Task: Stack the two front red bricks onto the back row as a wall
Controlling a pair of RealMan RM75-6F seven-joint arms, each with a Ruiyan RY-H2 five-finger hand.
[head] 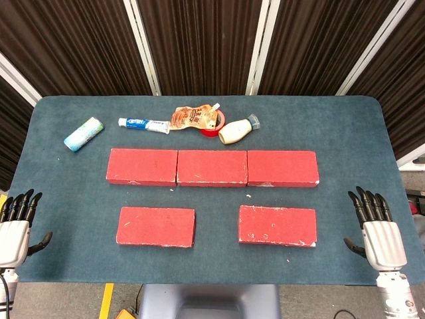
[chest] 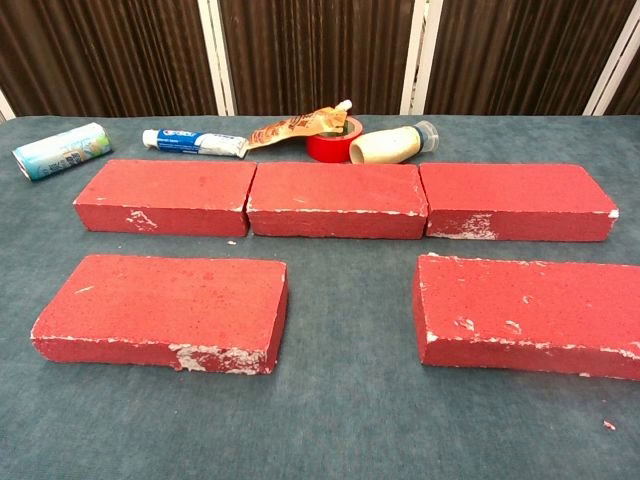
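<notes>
Two flat red rectangular bricks, one lower left (head: 156, 226) and one lower right (head: 277, 226), lie unstacked in front of the three-brick back row (head: 212, 167). The left hand (head: 16, 231) and right hand (head: 380, 236) wait at the bottom corners, fingers extended and empty (likely poised to reach inward).

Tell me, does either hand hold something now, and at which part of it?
Nothing is held. The left hand and the right hand are open beside the table's edges, apart from both front bricks.

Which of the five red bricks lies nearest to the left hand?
The front left brick; the left hand waits beside it, off the table edge.
</notes>
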